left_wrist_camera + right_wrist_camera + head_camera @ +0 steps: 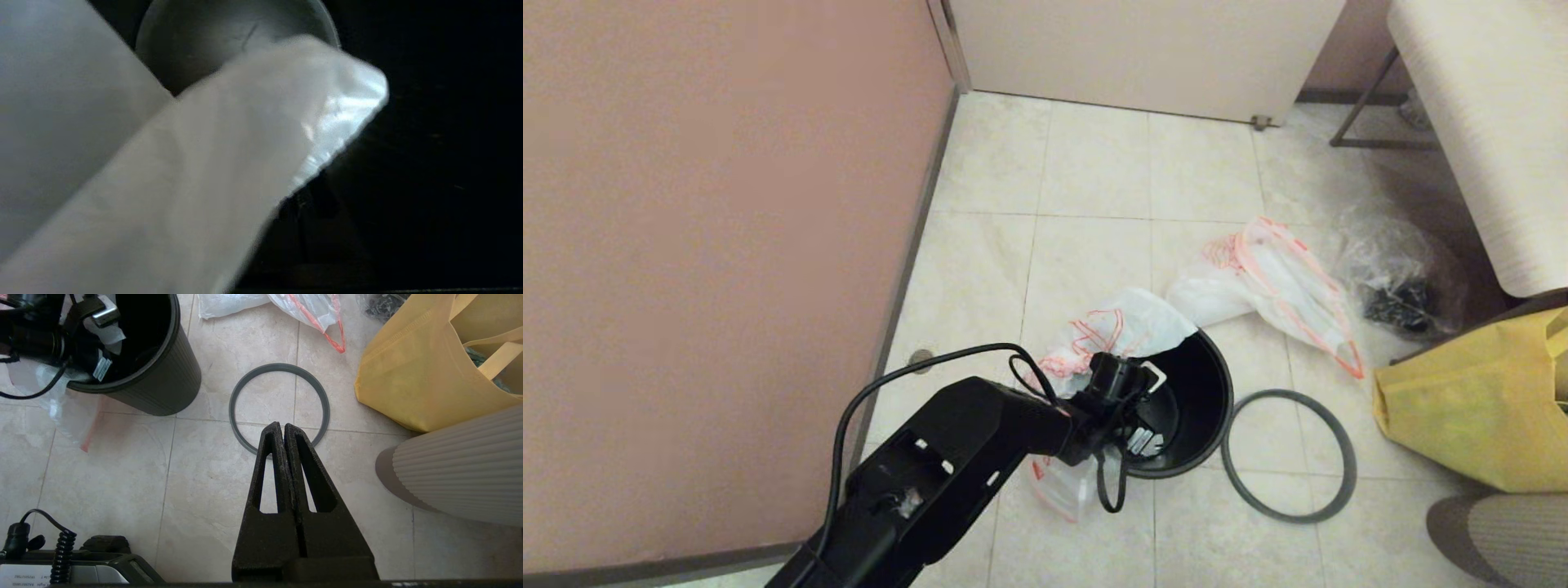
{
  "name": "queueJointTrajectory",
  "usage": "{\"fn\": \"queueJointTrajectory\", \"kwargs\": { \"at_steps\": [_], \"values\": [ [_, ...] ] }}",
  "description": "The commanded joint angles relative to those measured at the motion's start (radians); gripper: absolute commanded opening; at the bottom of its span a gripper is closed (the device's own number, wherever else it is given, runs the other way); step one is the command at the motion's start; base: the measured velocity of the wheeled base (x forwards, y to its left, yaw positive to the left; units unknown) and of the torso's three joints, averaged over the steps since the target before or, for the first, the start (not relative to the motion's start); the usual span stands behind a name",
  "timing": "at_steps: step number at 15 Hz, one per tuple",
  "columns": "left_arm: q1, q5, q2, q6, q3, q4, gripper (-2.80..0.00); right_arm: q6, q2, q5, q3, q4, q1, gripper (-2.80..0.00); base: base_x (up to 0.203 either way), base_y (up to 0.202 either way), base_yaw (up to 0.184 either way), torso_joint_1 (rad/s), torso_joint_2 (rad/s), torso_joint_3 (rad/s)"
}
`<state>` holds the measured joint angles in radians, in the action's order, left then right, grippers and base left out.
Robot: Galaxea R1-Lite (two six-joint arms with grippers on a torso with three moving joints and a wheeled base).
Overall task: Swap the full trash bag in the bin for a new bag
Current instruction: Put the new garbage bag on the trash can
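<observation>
The black bin (1205,384) stands on the tile floor with its grey hoop (1286,394) lying flat beside it on the right. The new bag (1115,327), white with orange lettering, drapes over the bin's left rim and hangs down outside. My left gripper (1145,437) reaches down into the bin; in the left wrist view white plastic (196,183) covers most of the dark bin interior. The full trash bag (1282,286) lies on the floor behind the bin. My right gripper (282,425) is shut and empty, hovering over the hoop's (278,366) near arc, right of the bin (163,375).
A yellow bag (1478,408) and a clear crinkled bag with black contents (1396,278) sit at the right. A pale ribbed object (1503,531) is at the near right. A pink wall (727,245) runs along the left, and a door (1143,49) closes the back.
</observation>
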<state>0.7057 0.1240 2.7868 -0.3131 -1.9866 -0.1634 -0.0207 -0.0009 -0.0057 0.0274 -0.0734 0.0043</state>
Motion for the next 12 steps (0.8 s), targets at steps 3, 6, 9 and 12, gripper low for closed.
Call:
{"fn": "queueJointTrajectory", "kwargs": {
  "at_steps": [3,6,9,12],
  "values": [
    [0.005,0.006,-0.025,0.005,0.003,-0.011,0.0,-0.001,0.001,0.0,0.0,0.0,0.0,-2.8,0.0,0.0,0.0,0.0,0.0,0.0],
    [0.033,0.041,-0.063,0.016,0.011,-0.013,0.0,-0.001,0.001,0.0,0.0,0.0,0.0,-2.8,0.0,0.0,0.0,0.0,0.0,0.0],
    [0.073,0.119,-0.113,0.09,0.037,-0.015,0.0,-0.001,0.001,0.0,0.0,0.001,0.0,-2.8,0.0,0.0,0.0,0.0,0.0,0.0],
    [0.097,0.209,-0.167,0.147,0.077,-0.012,0.0,-0.001,0.001,0.0,0.0,0.0,0.0,-2.8,0.0,0.0,0.0,0.0,0.0,0.0]
  ]
}}
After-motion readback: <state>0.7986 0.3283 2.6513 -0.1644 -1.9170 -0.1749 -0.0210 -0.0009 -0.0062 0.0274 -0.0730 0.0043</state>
